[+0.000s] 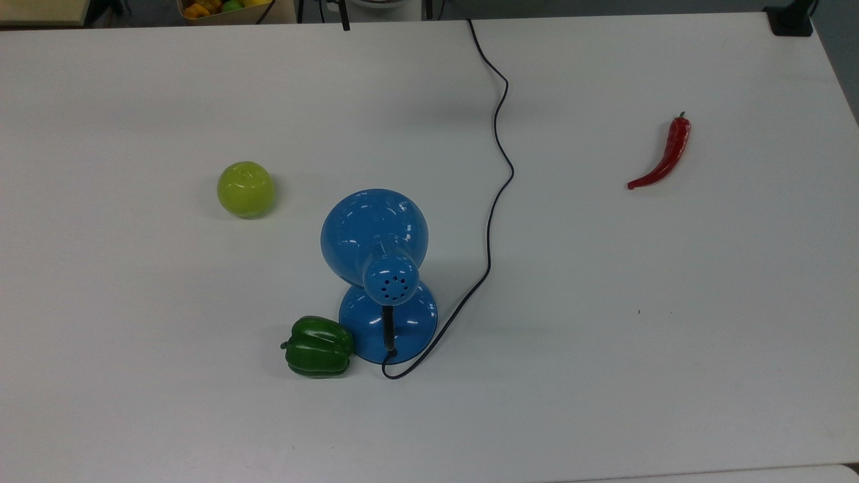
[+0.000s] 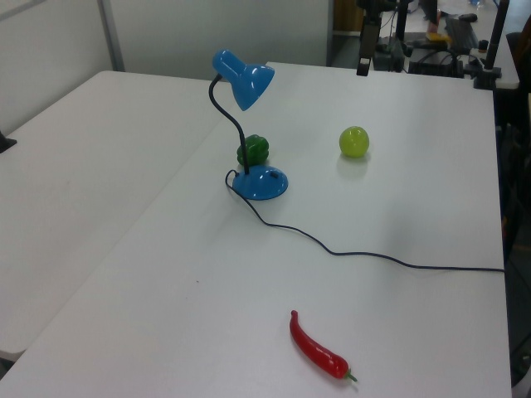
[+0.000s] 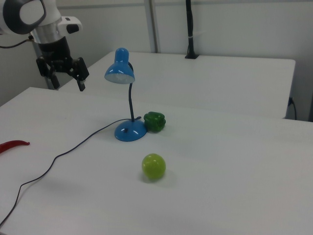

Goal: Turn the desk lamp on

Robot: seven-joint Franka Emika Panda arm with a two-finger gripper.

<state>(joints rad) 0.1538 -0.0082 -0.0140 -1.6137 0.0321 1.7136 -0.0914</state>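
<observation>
Your desk lamp [image 1: 382,268] stands near the middle of the smooth white bench [image 1: 604,376], glossy blue all over: a round dome shade with a ring of small vent holes at its narrow end, a round low base [image 3: 130,131], and a thin black neck [image 2: 226,116] that curves up from the base and bends over so the shade tilts downward. In the right view the inside of the shade looks pale, and you cannot tell from it whether the bulb is lit.

A thin black cord [image 1: 495,201] leaves the foot of the neck, loops just beside the base and snakes away across the bench to its far edge in the top view.

Touching or nearly touching the lamp base sits a dark green bell pepper [image 1: 318,347], shiny and lobed, on the top view's left of the base. A round yellow-green apple [image 1: 245,189], smooth and glossy, lies apart from the lamp, beyond the shade on the top view's left. A long, curved red chilli [image 1: 663,155] with a small green stem lies well apart from the lamp, on the far side of the cord.

Your pincer [image 3: 63,78] hangs in the air above the bench, well apart from the lamp on the right view's left, at about shade height. Its two dark fingers [image 3: 81,76] are spread and grip nothing.
</observation>
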